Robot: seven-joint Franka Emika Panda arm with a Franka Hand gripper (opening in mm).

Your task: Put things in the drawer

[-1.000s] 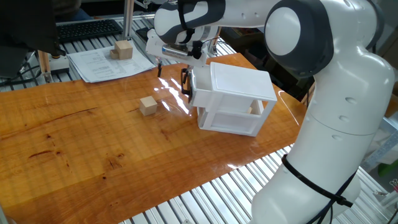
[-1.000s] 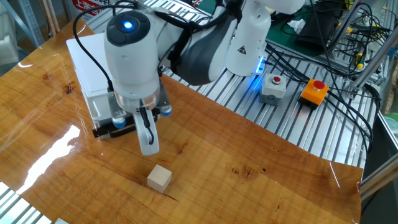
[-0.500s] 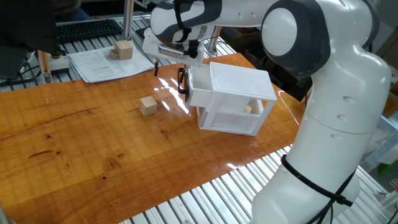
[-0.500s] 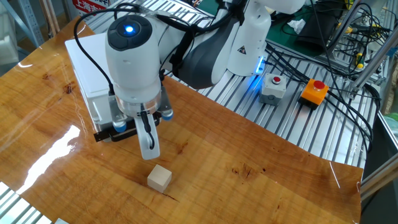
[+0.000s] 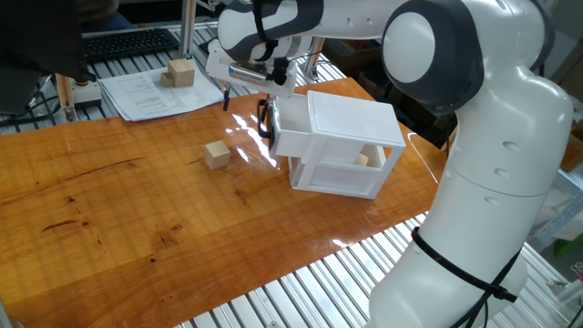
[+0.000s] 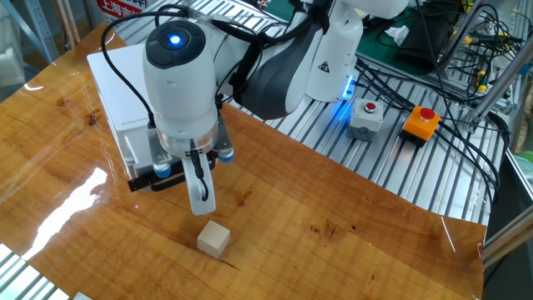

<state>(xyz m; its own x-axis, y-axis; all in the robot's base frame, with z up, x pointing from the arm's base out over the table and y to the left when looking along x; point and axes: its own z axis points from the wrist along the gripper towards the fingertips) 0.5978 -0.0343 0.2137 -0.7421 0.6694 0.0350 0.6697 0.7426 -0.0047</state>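
At the front of the white cabinet the gripper sits low over the drawer, its fingers set around the black bar handle; whether they are actually pinched on the bar I cannot tell, since the wrist covers it in one fixed view and the near finger hides the far one in the other. My reading is that the opening step is done: the drawer juts well out from the cabinet front, not yet far enough to drop anything in. The pull along the slide, away from the cabinet, is done; next the gripper and the drawer stay still.

One wooden cube lies on the bench near the drawer front, apart from the fingers. One fixed view alone shows a second cube resting on papers at the far edge, and something tan inside the cabinet's open side. Only the other fixed view shows the handle and the fingers from the front
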